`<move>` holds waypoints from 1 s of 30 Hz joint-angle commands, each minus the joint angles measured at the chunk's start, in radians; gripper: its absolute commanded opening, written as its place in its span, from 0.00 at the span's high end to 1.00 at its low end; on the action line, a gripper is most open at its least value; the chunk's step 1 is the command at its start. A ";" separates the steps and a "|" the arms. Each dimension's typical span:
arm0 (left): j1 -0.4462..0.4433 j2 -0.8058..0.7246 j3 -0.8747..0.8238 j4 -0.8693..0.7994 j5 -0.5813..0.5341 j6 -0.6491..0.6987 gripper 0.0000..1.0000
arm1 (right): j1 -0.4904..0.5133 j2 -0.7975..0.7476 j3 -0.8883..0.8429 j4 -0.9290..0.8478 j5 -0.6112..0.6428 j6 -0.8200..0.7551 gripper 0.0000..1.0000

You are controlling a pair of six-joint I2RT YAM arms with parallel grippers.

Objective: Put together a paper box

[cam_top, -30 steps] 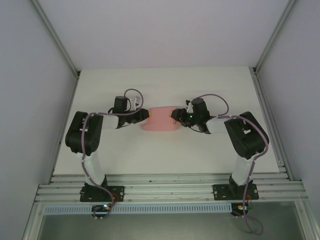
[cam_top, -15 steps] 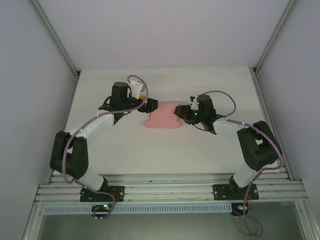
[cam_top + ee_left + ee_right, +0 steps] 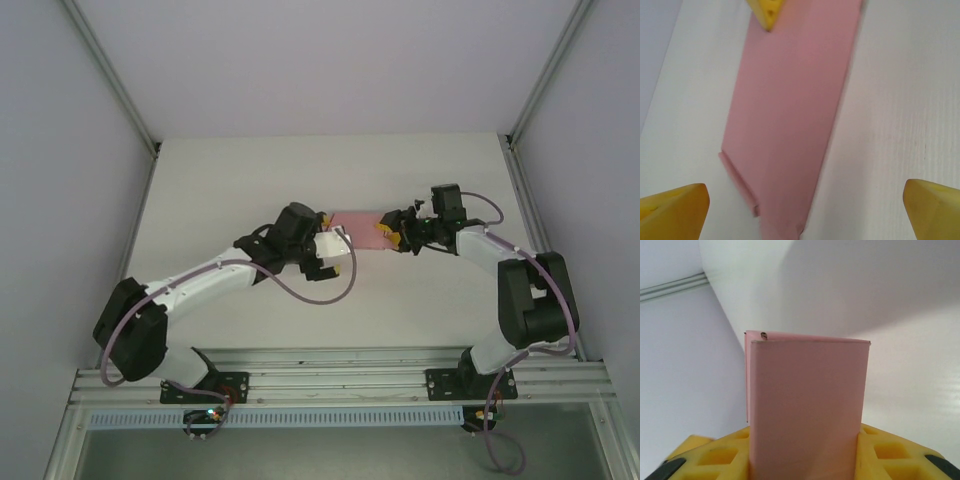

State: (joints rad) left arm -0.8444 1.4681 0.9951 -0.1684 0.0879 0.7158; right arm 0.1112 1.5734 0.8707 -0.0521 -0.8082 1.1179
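Top external: box (image 3: 358, 222) is held up over mid-table (image 3: 230, 180), its left end hidden under the left gripper (image 3: 340, 244); right gripper (image 3: 392, 228) pinches its right end. Left wrist: fingers (image 3: 672, 212) spread wide (box untouched between them). Right wrist: yellow pads (image 3: 720, 457) clamp the box.
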 commanded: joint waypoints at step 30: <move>-0.055 0.123 0.060 0.161 -0.186 0.188 0.42 | 0.002 -0.080 0.004 -0.204 -0.215 -0.026 0.31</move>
State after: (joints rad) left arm -0.8955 1.5776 1.0225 -0.0437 -0.0986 0.8845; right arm 0.1036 1.5253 0.8597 -0.2142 -0.9535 1.1496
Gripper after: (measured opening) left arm 0.594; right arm 0.664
